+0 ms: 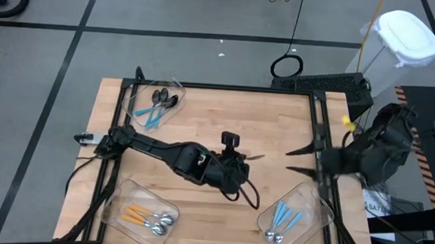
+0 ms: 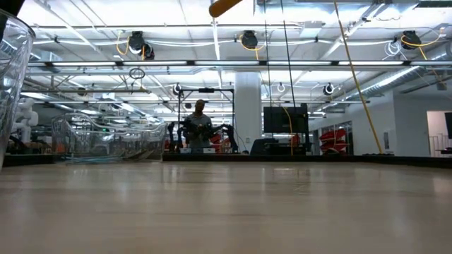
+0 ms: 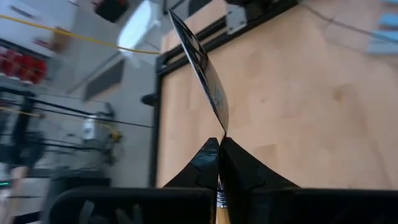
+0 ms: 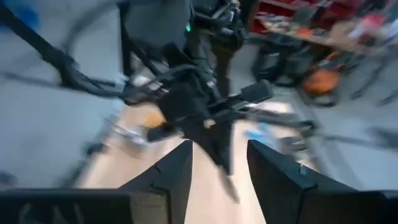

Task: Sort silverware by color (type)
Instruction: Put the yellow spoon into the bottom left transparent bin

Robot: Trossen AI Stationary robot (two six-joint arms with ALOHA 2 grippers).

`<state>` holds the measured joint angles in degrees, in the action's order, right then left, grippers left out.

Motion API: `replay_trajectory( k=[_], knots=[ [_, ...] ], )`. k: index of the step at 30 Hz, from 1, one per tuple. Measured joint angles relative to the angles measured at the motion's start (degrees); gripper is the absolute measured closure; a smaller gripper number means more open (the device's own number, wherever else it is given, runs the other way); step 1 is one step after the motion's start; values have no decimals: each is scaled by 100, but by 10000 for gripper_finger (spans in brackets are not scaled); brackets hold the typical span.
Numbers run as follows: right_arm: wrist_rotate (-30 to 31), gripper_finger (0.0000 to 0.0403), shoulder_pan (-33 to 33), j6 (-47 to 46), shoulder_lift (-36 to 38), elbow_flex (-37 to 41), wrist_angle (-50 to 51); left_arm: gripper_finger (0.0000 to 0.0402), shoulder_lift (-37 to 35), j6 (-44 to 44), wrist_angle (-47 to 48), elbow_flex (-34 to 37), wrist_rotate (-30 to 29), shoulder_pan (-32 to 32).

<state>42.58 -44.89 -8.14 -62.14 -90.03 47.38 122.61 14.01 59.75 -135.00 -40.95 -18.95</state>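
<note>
We see the wooden table (image 1: 225,122) from above with three clear plastic bins on it. The bin at upper left (image 1: 173,85) holds black-bowled spoons with light-blue handles (image 1: 158,107). The bin at lower left (image 1: 118,199) holds silver spoons with orange handles (image 1: 145,217). The bin at lower right (image 1: 315,200) holds silver spoons with light-blue handles (image 1: 281,220).

The left arm lies across the middle of the frame, and the left gripper (image 1: 247,157) sits near table centre, pointing toward the right side. In the left wrist view its fingers (image 3: 202,165) are pressed together on a thin dark blade-shaped utensil (image 3: 202,65) that sticks out past the tips; an orange handle end shows between the fingers. It is a knife.

The right gripper (image 1: 300,161) hangs over the table's right edge, pointing toward centre, fingers (image 4: 171,174) spread apart with nothing between them.

In the low view the tabletop fills the lower half, a bin's clear wall (image 2: 13,85) stands at the far left, and a person (image 2: 198,127) stands in the room beyond.
</note>
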Motion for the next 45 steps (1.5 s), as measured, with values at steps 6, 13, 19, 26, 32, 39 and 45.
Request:
replay_trajectory(
  k=[6,13,19,26,32,39,45],
  knots=[
    [346,263,280,761,-528,-67,203,392,0,133,2,0,-221,-70],
    [-367,267,878,691,-884,-67,511,392,0,85,2,0,-241,-143],
    [-821,266,1408,698,-1142,-67,696,392,0,77,2,0,-240,-169],
    [-1469,266,1766,910,-1320,-67,983,392,0,36,2,0,-239,-170],
    [-1586,283,1931,941,-1415,-67,1025,392,0,32,2,0,-236,-173],
    [-1704,380,1944,1081,-1424,-67,1002,391,-2,-27,0,0,-135,-167],
    [-2037,395,1942,1355,-1410,-67,966,367,-5,-405,-172,7,-297,-187]
  ],
)
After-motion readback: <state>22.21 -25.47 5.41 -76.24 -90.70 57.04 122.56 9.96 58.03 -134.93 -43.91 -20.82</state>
